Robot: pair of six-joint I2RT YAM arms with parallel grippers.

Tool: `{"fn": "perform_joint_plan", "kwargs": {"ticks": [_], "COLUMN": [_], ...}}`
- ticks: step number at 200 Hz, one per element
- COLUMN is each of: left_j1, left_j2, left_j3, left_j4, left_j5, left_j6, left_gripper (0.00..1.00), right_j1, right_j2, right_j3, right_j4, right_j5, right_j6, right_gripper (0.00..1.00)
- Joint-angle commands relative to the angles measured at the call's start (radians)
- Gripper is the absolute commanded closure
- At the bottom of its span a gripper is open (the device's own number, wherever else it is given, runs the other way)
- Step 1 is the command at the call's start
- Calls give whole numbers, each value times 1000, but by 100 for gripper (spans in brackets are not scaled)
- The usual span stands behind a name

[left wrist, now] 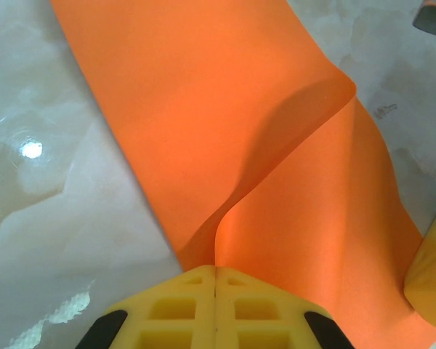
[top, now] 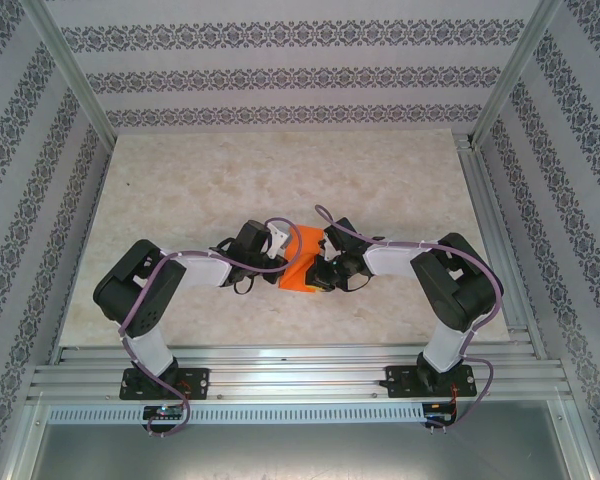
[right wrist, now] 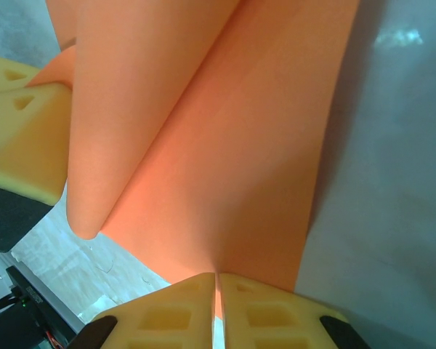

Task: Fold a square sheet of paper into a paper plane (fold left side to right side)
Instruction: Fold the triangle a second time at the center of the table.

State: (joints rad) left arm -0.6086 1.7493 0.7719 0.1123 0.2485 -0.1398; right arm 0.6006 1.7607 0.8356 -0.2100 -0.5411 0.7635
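Seen from above, both arms (top: 400,262) cover the sides of the sheet of paper (top: 302,262), so its full shape is hard to tell. One paper edge is tucked out of sight inside the pressed-together left claw (left wrist: 216,273). Another hides inside the right claw (right wrist: 218,280), which is slightly open. Both wrist pictures cut the paper off at the top.

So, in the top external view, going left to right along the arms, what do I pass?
Going across: left arm's elbow → left claw → orange paper sheet, pinched by the left claw → right claw → right arm's elbow.
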Motion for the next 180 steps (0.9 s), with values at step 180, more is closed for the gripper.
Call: {"fn": "perform_joint_plan", "kwargs": {"ticks": [180], "left_j1": [14], "left_j2": [-32], "left_j3": [43], "left_j4": [-16], "left_j5": [27], "left_j6": [29], "left_gripper": [99], "right_j1": [13], "right_j2": [48], "right_j3": [22], "right_j4": [-78], "right_j5": [52], "right_j6": [-32], "right_gripper": [88]}}
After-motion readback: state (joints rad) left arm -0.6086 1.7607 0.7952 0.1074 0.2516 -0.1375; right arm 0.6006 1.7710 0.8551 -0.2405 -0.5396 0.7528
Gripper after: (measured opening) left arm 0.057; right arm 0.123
